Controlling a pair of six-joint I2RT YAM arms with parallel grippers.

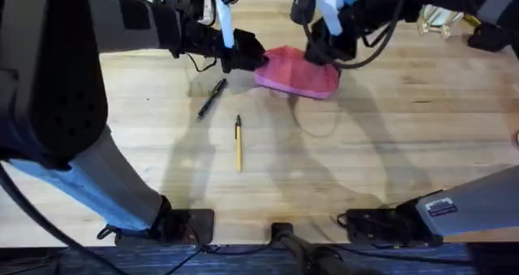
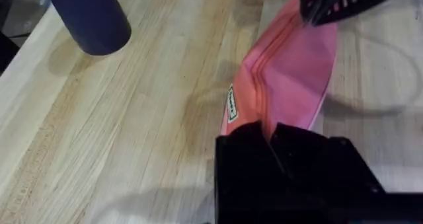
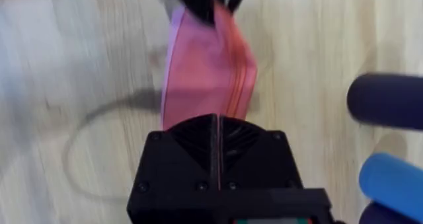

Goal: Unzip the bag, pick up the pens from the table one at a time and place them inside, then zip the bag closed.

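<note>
both grippers, left [image 1: 247,58] and right [image 1: 322,52], pinch opposite ends of the pink bag [image 1: 296,72] at the table's [image 1: 389,145] far side, black pen [image 1: 212,97] and yellow pen [image 1: 238,143] lying nearer.

Pink bag [image 1: 298,72], paler lower band; black pen [image 1: 212,97]; yellow-tan pen [image 1: 238,143], dark tip; light wood-grain counter [image 1: 405,129].

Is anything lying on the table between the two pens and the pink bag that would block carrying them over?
Nothing visible does. The black pen and yellow pen lie on bare table in front of the bag, which both grippers are gripping at its ends.
</note>
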